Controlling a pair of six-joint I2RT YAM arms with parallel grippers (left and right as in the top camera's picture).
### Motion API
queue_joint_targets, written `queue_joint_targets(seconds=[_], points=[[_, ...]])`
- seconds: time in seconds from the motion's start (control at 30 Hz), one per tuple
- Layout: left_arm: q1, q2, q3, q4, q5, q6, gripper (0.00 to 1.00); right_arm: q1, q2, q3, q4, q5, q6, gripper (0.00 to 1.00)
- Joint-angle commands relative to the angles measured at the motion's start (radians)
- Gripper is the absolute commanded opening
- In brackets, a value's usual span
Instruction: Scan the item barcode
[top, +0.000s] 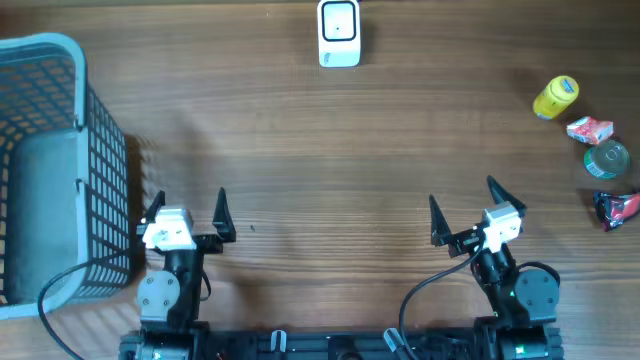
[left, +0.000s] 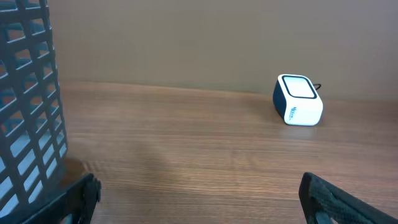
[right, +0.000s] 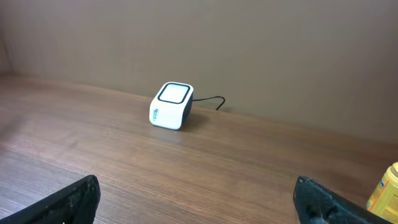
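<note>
Left gripper and right gripper stood spread wide, holding nothing, over the wood-grain table, white scanner at the far edge below a plain tan wall, yellow bottle and can at the right edge, mesh basket left.

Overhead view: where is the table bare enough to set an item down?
Bare tabletop lies between the basket, the scanner, the left gripper and the right gripper. Crowded: the right edge, with bottle, packet, can and pouch.
</note>
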Motion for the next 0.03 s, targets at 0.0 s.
queue_joint_targets(seconds=[0.0], points=[[0.008,-0.007,-0.005,0.0,0.016,0.019,1.0,0.002,-0.006,-0.001,0.002,0.014,0.011,1.0]])
